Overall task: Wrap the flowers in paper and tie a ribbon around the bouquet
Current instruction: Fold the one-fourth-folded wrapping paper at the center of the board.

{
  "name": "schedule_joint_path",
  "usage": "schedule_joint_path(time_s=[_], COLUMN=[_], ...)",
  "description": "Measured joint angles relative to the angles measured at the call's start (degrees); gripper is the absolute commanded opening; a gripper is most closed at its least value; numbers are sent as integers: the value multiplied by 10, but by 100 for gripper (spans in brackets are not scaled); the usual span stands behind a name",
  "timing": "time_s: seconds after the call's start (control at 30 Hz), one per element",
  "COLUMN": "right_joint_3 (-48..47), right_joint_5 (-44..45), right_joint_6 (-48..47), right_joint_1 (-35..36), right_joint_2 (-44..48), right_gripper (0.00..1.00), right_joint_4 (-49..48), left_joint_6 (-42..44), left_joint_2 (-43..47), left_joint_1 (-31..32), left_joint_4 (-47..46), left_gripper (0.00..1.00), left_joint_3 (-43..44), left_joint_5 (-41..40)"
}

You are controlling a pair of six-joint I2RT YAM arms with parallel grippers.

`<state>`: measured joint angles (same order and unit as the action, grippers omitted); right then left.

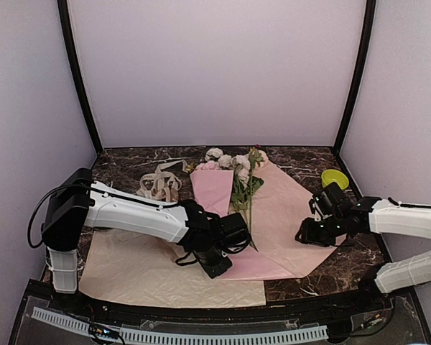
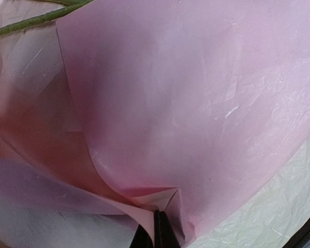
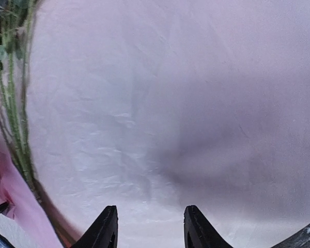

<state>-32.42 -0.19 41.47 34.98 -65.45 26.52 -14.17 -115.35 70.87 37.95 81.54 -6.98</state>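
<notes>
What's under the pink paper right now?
The cream sheet shows under the near left corner of the paper, the marble table around its other edges. Whatever lies beneath its middle is hidden.

White shells and black joints on left arm and right arm; black cable loops at left

half-folded pink paper — roses atop

Top camera overlooks the table; both wrist cameras hug the paper.
</notes>
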Motion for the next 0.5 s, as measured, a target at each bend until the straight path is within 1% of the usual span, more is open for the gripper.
schedule_joint_path(time_s=[0.13, 0.2, 0.3, 0.4, 0.5], right_joint_3=[27, 24, 21, 2, -55], right_joint_5=[-6, -16, -25, -28, -33], right_joint_6=[-10, -14, -20, -36, -60], right_joint_1=[-19, -20, -20, -21, -20], right_joint_2=[-57, -71, -82, -96, -115], right_gripper=[40, 39, 38, 36, 35], right_joint_4=[-21, -56, -76, -60, -23], left_joint_6=[0, 0, 1, 3, 3], left_joint_2=[2, 2, 2, 3, 3], left_joint_1=[0, 0, 0, 0, 0], left_joint_4=[19, 29, 40, 48, 56], left_gripper=[0, 0, 0, 0, 0], left_joint_3=[2, 4, 8, 8, 8], left_joint_5=[-15, -21, -26, -32, -34])
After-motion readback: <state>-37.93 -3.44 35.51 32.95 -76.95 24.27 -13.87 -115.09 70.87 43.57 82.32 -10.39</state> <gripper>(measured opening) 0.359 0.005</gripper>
